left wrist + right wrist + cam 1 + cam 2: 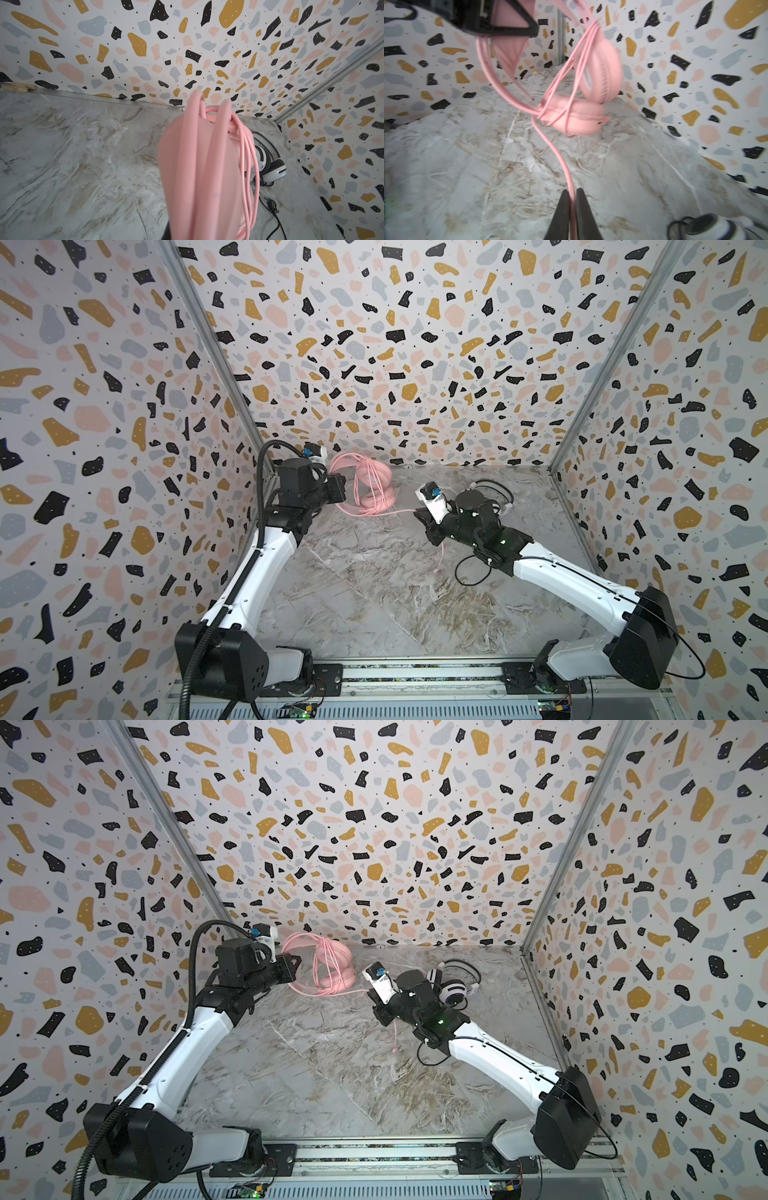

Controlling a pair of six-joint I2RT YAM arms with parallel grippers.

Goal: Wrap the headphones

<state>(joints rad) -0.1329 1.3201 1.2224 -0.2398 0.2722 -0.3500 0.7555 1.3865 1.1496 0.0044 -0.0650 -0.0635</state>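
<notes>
Bright, even, diffuse light fills every view. The marble surface [374, 593] shows only faint, soft shadows under the arms and no harsh glare. Both top views are sharp, with wide-angle bowing of the walls toward the edges. In the left wrist view the pink headset [197, 166] looms out of focus. In the right wrist view it is smeared, and the right pincer [572, 190], pink cord [560, 158] and white headset [720, 228] look soft.

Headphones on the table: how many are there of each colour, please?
pink headphones: 1
white-and-black headphones: 1
Total: 2
</notes>
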